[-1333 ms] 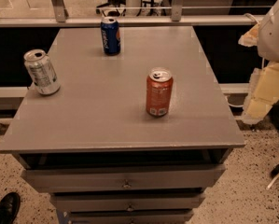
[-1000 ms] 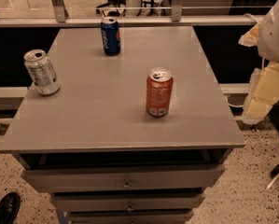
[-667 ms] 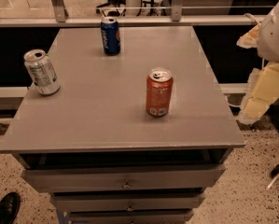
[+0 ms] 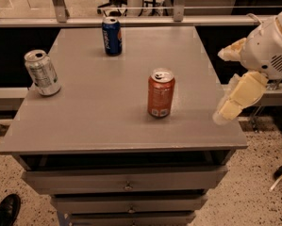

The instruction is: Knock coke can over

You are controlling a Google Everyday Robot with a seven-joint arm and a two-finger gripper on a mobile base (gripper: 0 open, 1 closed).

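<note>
The coke can, red-orange with a silver top, stands upright near the middle of the grey table, a little right of centre. My gripper is at the table's right edge, right of the can and apart from it. Its cream fingers stand apart and hold nothing. The lower finger's tip hangs over the table's right front corner.
A dark blue can stands upright at the back of the table. A silver-grey can stands upright at the left edge. Drawers are below the tabletop. A railing runs behind the table. A black shoe is at the bottom left.
My gripper has moved left, from beside the table to over its right edge, closer to the coke can. The cans have not moved.
</note>
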